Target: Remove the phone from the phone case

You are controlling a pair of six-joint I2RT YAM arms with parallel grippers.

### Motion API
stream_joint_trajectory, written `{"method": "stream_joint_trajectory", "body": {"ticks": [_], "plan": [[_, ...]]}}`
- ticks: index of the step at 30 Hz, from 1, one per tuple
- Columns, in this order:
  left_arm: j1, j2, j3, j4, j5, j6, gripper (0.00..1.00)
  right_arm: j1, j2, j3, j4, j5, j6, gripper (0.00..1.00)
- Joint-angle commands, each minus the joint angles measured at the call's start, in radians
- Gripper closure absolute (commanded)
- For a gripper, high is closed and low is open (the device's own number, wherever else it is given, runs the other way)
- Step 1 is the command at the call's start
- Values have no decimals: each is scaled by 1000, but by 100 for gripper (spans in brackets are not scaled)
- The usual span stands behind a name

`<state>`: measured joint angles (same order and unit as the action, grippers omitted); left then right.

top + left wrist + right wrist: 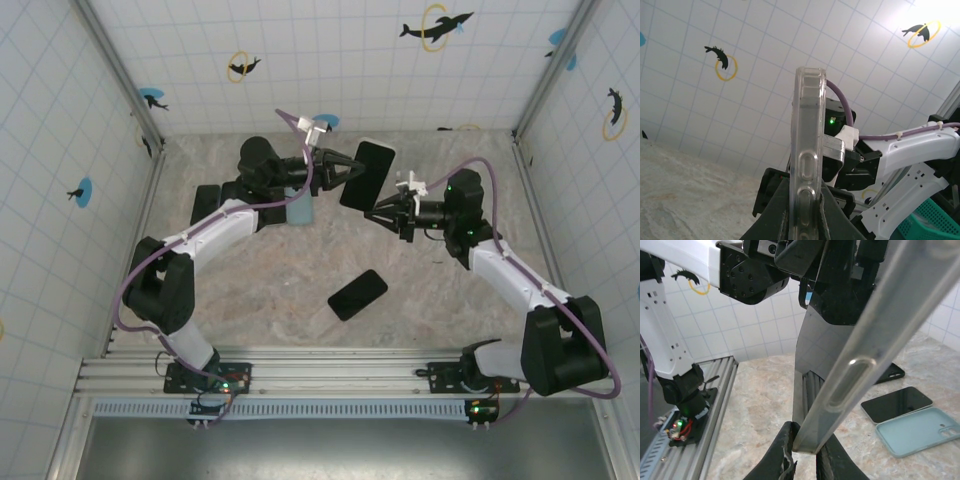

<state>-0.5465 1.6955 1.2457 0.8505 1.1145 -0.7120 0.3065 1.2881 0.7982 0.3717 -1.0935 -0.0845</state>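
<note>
A phone in a clear phone case (366,172) is held up in the air above the middle of the table. My left gripper (345,170) is shut on the phone case (807,150), one finger on each broad face, and the case's button edge faces that camera. My right gripper (376,215) comes in from the right at the lower corner. In the right wrist view its fingers (785,452) pinch the bottom corner of the phone case (855,370). The phone's dark screen (815,340) shows beside the clear rim.
A bare black phone (357,294) lies on the table in front of the arms. A light blue case (300,212) and a black case (207,203) lie at the back left, beside another dark phone (897,404). A teal basket (935,220) sits beyond the right arm.
</note>
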Motion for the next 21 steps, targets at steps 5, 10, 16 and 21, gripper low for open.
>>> {"method": "stream_joint_trajectory", "body": {"ticks": [5,10,16,21], "plan": [[-28,-37,-20,83,5,-151,100,27,-59,44,-33,277,-212,91],[-34,-49,-64,185,-4,-253,100,47,-79,56,-71,427,-352,96],[-43,-44,-69,203,-2,-280,100,47,-69,75,13,448,-291,98],[-43,-43,-75,203,-23,-266,100,39,-71,58,102,390,-164,97]]}}
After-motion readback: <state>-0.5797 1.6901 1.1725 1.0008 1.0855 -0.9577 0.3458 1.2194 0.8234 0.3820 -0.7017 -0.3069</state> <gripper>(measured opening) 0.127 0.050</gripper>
